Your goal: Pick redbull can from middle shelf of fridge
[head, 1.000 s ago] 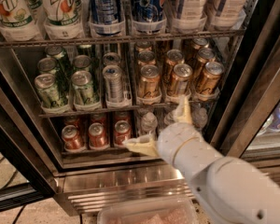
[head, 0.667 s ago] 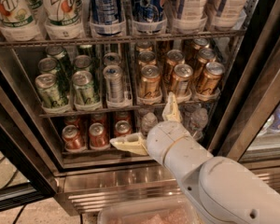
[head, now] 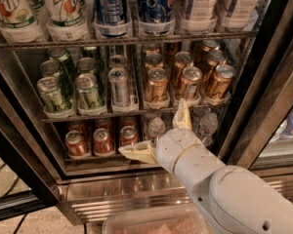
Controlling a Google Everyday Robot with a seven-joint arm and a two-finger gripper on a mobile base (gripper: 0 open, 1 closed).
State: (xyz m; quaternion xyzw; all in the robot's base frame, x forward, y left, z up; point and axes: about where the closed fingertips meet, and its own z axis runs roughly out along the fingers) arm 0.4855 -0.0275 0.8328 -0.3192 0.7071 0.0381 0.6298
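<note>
The fridge (head: 136, 194) stands open in front of me, with a steel base and dark door edges. The middle shelf (head: 88, 117) is a grey wire rack with green cans on the left, gold cans on the right, and a row of slim silver-blue cans between them. The front redbull can (head: 119, 87) stands upright with its silver top showing. My gripper (head: 158, 133) is open and empty, with one cream finger (head: 182, 115) pointing up at the shelf edge and the other (head: 136, 152) out to the left. It sits below and right of the redbull can, in front of the lower rack.
Green cans (head: 51, 94) and gold cans (head: 157, 87) flank the slim cans. The top rack holds 7UP bottles (head: 63, 6) and blue cans (head: 110, 6). The bottom rack holds red cans (head: 103, 141) and small water bottles (head: 156, 128). A dark door edge (head: 263, 91) stands at the right.
My gripper and arm have moved slightly left, from under the gold cans toward the slim cans. The cans have not moved.
</note>
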